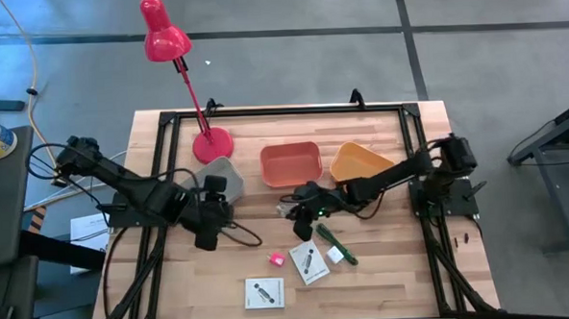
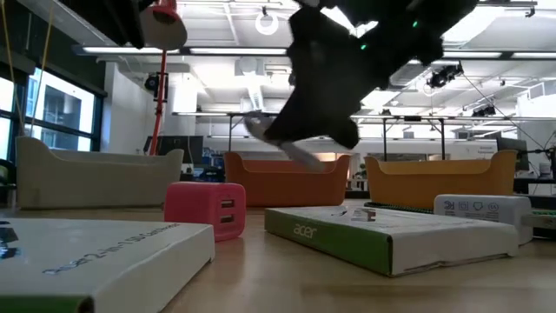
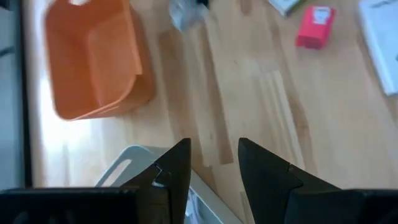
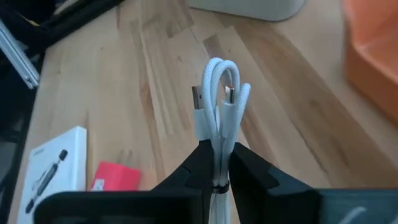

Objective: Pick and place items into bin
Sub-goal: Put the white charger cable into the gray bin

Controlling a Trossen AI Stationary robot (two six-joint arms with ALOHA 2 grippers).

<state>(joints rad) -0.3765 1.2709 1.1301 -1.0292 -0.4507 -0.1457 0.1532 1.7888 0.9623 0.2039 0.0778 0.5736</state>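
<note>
My right gripper is shut on a white bundled cable with USB plugs. In the high view it hovers mid-table, just near of the red-orange bin. My left gripper is open and holds nothing; it hangs over the table beside the grey bin. Lying flat on the table are a pink block, two white boxes with dark print, a bundled green cable and a small white block. My right gripper pinches the white cable bundle between its two fingers at the folded strands, just below the plugs. The looped end and both plugs stick out past the fingertips. In the low view the cable is lifted clear of the table.
A yellow-orange bin stands right of the red-orange one. A red desk lamp stands on its base at the far left. A black cable trails from the left gripper. Bare wood lies between the bins and the near items.
</note>
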